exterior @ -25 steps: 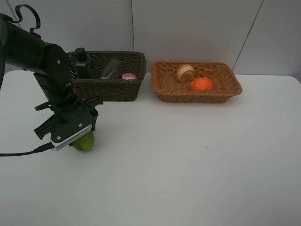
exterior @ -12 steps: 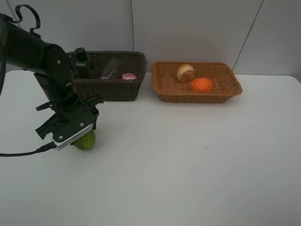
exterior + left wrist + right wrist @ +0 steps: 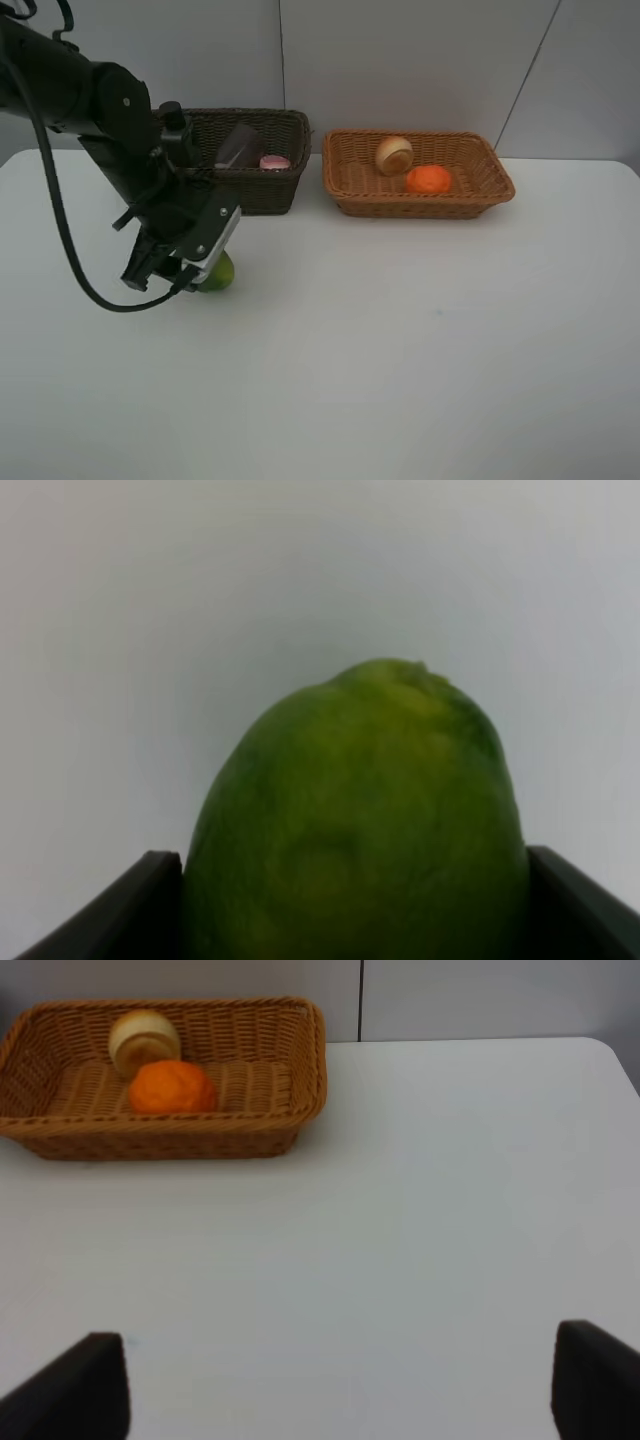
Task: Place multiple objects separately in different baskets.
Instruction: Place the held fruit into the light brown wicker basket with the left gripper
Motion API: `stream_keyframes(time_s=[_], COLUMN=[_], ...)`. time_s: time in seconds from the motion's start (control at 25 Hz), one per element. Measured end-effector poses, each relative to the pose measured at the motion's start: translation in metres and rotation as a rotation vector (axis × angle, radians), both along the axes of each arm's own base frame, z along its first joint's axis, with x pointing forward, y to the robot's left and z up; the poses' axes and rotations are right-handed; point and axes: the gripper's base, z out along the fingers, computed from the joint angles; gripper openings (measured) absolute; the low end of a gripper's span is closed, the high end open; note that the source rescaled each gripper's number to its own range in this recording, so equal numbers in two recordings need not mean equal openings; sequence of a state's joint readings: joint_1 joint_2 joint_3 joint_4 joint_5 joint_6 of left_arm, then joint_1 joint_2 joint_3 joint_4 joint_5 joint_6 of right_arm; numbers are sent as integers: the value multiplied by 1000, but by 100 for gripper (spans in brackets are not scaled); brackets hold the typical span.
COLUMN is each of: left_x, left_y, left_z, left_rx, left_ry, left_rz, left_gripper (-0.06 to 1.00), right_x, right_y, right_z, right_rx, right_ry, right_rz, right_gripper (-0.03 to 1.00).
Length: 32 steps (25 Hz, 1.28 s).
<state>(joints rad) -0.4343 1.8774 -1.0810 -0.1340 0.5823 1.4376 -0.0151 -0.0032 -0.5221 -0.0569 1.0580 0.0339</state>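
Baskets of woven wicker stand side by side at the far edge of the white worktop: a deeper dark brown rectangular basket (image 3: 238, 160) at about eleven o'clock from the worktop's centre and a shallower light orange-tan rectangular basket (image 3: 417, 172) at about one o'clock. The dark basket holds a dark green pump bottle (image 3: 176, 133), a translucent purple cup (image 3: 238, 147) lying tilted, and a pink bottle with a white cap (image 3: 274, 162). The tan basket holds a round orange (image 3: 429, 179) and a pale red-yellow fruit (image 3: 394, 153) just behind it, the two close or touching. Five of six items therefore sit sorted, containers in one basket and fruit in the other. One item is left: a smooth green fruit (image 3: 213, 272), at about nine o'clock from centre, in front of the dark basket. The black left gripper (image 3: 196, 275) has its jaws clamped on this fruit, which fills the left wrist view; whether it is off the surface cannot be told. It probably belongs with the other fruit, at about two o'clock from where it is. The right gripper (image 3: 338, 1385) is outside the high view; its jaws stand wide apart and hold nothing. The worktop (image 3: 400, 330) is plain, matte white. Behind it rise pale grey wall panels (image 3: 400, 60) with thin dark seams.
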Motion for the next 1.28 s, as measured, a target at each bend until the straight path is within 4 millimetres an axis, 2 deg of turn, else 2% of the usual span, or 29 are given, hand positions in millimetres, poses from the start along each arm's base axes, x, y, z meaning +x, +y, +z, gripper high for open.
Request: stream_keyframes(time_s=[0.24,0.36,0.52,0.64,0.76,0.88,1.08,1.28], left_x=[13,26,45,64,80,92,108,115], left_y=[-54,-80,-108,-126,-139,-148,-156,-160], left_z=[40,63,83,94,93,83,55,20], left_rx=[-275,-424,-585,-712,-820,-918,-1030,-1036], left_ry=[27,58,86,65,16,-45,-128,-146], left_rz=[454,692,885,936,934,919,906,914], left_gripper=[67,67,67,67,66,66,66,66], right_x=[0,0,0,0,0,0,0,0], right_y=[0,0,0,0,0,0,0,0], right_z=[0,0,0,0,0,0,0,0], right_rx=[0,0,0,0,0,0,0,0], right_ry=[0,0,0,0,0,0,0,0], right_rz=[0,0,0,0,0,0,0,0], right_gripper=[87,87,87,87,87,87,87,87])
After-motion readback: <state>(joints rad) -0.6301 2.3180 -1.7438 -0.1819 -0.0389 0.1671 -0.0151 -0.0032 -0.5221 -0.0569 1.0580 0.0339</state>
